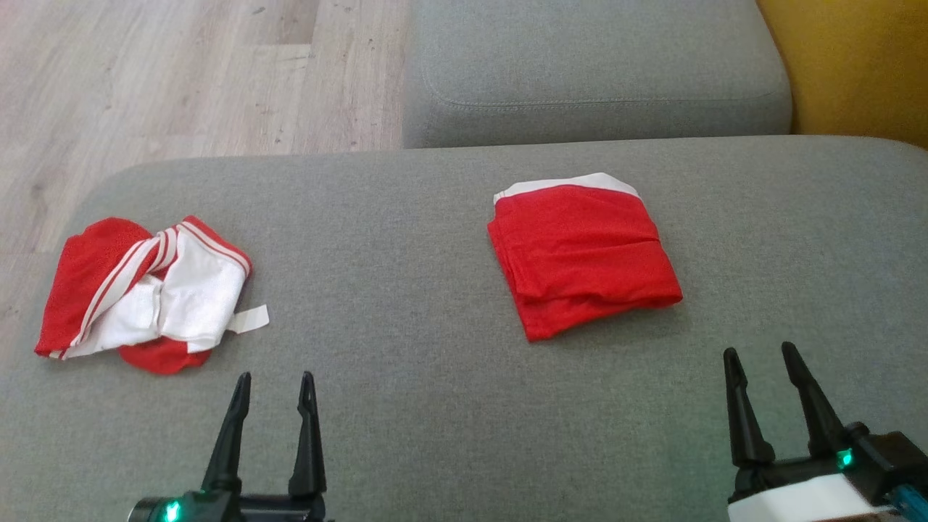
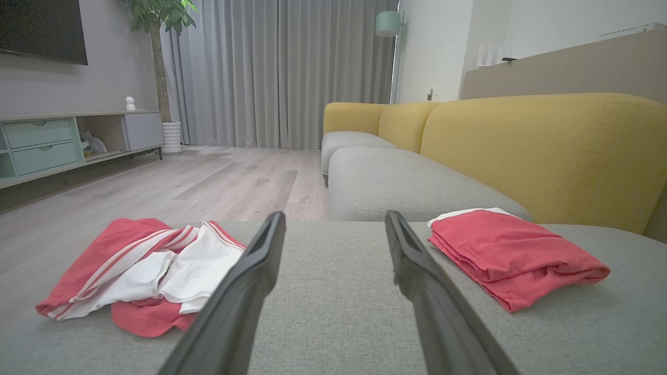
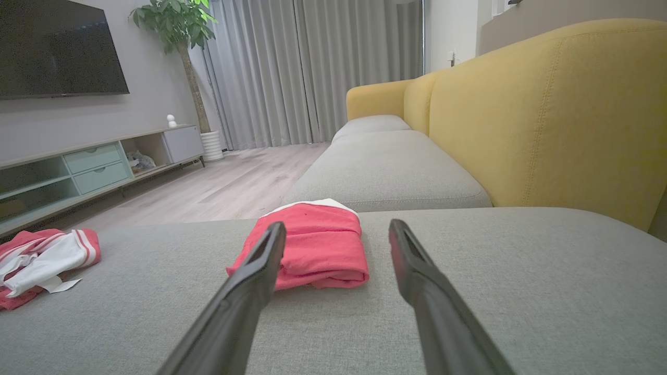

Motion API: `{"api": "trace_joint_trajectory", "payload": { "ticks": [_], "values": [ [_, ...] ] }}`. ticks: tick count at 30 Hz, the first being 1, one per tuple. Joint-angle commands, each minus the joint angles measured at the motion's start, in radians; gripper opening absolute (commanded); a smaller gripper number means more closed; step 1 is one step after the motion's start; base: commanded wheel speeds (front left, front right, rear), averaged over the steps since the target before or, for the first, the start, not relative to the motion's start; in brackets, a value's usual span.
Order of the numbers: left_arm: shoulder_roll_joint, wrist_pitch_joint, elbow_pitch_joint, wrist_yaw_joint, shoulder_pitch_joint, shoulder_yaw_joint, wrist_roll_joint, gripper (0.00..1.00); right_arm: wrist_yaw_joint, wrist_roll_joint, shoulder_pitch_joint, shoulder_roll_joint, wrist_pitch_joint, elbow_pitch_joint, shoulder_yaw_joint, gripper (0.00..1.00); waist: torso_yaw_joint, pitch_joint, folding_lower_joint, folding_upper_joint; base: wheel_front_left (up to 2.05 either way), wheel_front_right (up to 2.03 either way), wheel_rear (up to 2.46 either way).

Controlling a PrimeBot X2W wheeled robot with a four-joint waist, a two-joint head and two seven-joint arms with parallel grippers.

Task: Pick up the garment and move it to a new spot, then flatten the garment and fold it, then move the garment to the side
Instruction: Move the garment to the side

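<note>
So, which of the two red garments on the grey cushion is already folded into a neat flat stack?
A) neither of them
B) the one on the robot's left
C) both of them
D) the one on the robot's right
D. The folded garment lies as a flat red stack on the robot's right, while the crumpled garment, red and white, sits in a loose heap on its left.

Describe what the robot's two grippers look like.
Left gripper and right gripper: each has two long, black, tapering jaws on a dark base with a green light. The right also shows a white casing with a blue bit.
</note>
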Motion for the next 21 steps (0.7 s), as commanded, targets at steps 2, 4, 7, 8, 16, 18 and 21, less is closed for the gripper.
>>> {"api": "trace_joint_trajectory", "payload": {
  "ticks": [2,4,7,8,16,18,21],
  "values": [
    [-0.001,-0.004,-0.037,0.002,-0.033,0.029,0.012,1.0,-0.001,-0.009,-0.031,-0.007,-0.006,-0.025,0.024,1.0,-0.002,0.002,0.0,-0.0001,0.0,0.0,0.0],
    [-0.001,-0.004,-0.038,0.004,-0.031,0.029,0.01,1.0,-0.001,-0.007,-0.033,-0.009,-0.006,-0.022,0.031,1.0,-0.005,0.004,0.0,-0.0001,0.0,0.0,0.0],
    [-0.001,-0.004,-0.035,0.003,-0.029,0.027,0.008,1.0,-0.001,-0.005,-0.037,-0.01,-0.006,-0.019,0.038,1.0,-0.008,0.006,0.0,-0.0001,0.0,0.0,0.0],
    [-0.001,-0.004,-0.035,0.002,-0.028,0.027,0.008,1.0,-0.001,-0.004,-0.038,-0.011,-0.006,-0.019,0.039,1.0,-0.009,0.007,0.0,-0.0001,0.0,0.0,0.0],
    [-0.001,-0.004,-0.034,0.0,-0.034,0.022,0.009,1.0,-0.001,-0.006,-0.038,-0.016,-0.006,-0.007,0.044,1.0,-0.007,0.014,0.0,-0.0001,0.0,0.0,0.0],
    [-0.001,-0.004,-0.034,0.0,-0.035,0.02,0.009,1.0,-0.001,-0.007,-0.038,-0.017,-0.006,-0.005,0.045,1.0,-0.006,0.016,0.0,-0.0001,0.0,0.0,0.0],
    [-0.001,-0.004,-0.038,0.001,-0.044,0.014,0.007,1.0,-0.001,-0.002,-0.051,-0.018,-0.006,0.013,0.048,1.0,0.0,0.037,0.0,-0.0001,0.0,0.0,0.0]
  ]
}}
